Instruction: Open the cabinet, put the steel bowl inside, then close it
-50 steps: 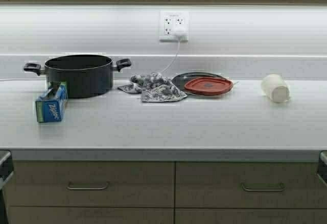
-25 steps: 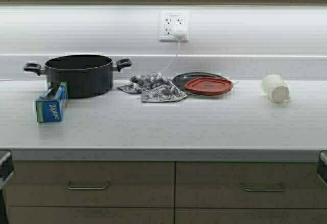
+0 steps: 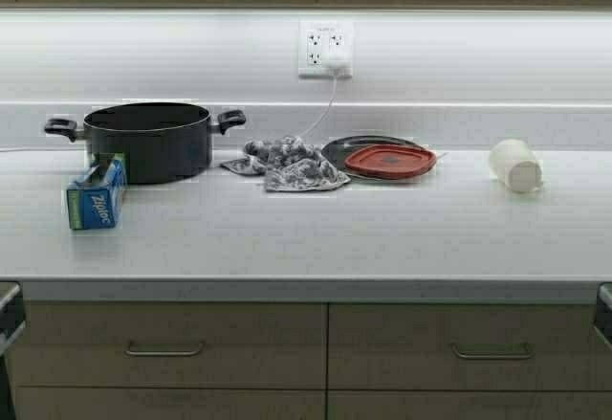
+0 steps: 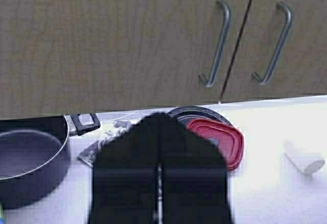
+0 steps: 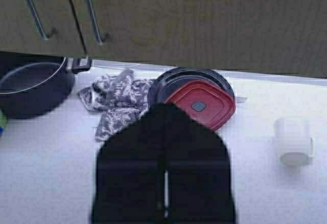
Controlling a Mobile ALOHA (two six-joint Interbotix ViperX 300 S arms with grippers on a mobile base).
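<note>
High view shows nothing shifted over the last second, so the task looks unstarted. No steel bowl is visible anywhere; the tan wood-grain cabinet [image 4: 153, 40] with thin bar handles hangs shut above the pale worktop [image 3: 316, 233]. Left gripper [image 4: 159, 183] and right gripper [image 5: 164, 183] hover back, jaws clenched empty.

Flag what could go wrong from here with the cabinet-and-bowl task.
No steel bowl shows in any view; the black pot could be taken instead. The cabinet has two bar handles close together, and the left gripper and right gripper are both shut, so a grab could miss or catch the wrong door.
</note>
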